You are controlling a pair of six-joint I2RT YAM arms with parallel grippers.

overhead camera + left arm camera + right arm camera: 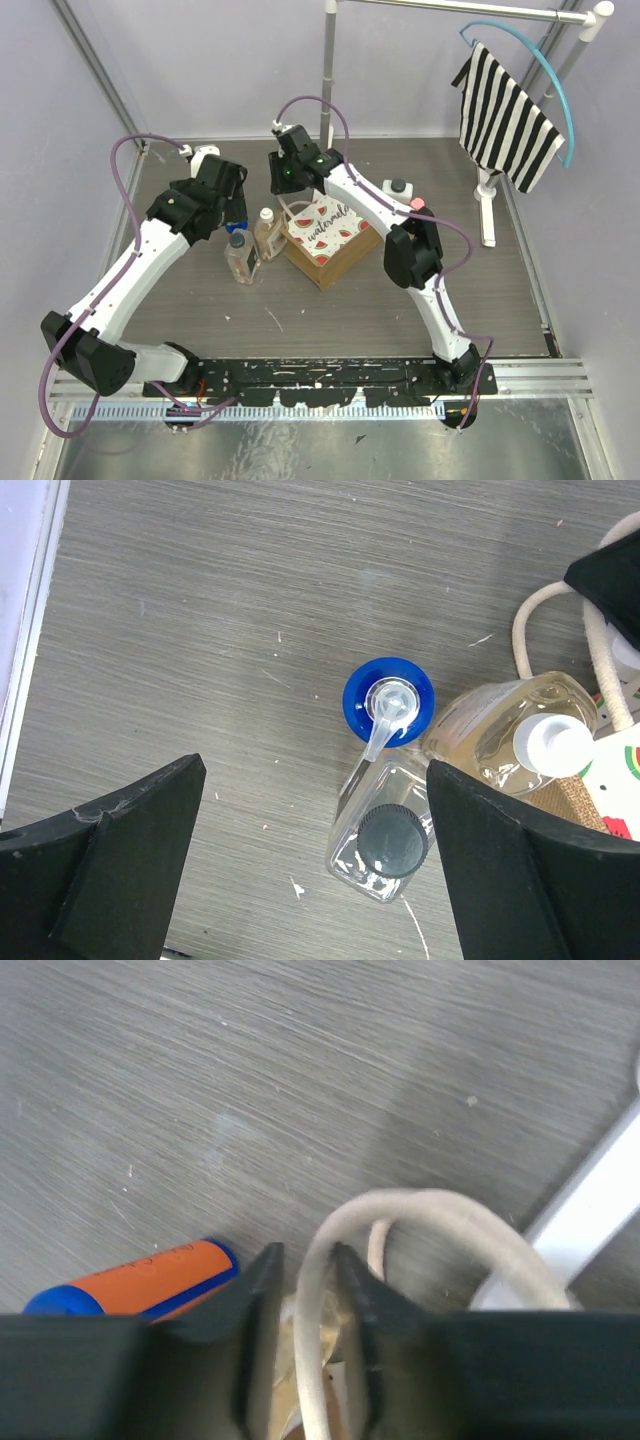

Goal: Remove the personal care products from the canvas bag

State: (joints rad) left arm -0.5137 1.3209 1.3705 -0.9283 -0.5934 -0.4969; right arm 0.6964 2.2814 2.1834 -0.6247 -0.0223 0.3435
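Observation:
The canvas bag (332,240) lies mid-table, watermelon print up. My right gripper (290,180) is at its far left corner, closing on a white rope handle (318,1290); the rope is between the jaws. My left gripper (232,207) is open and empty above three bottles standing left of the bag: a clear square one with a dark cap (392,842), a blue-capped pump bottle (388,700) and a yellowish one with a white cap (550,745). Its fingers (140,830) are above the square bottle without touching it. Two more bottles, black-capped (398,187) and pink-capped (418,205), stand behind the bag.
The orange pump bottle with a blue cap stands on the table by the right gripper. A black-and-white striped cloth (505,115) hangs from a blue hanger on a rack at the back right; its white base (487,215) lies right of the bag.

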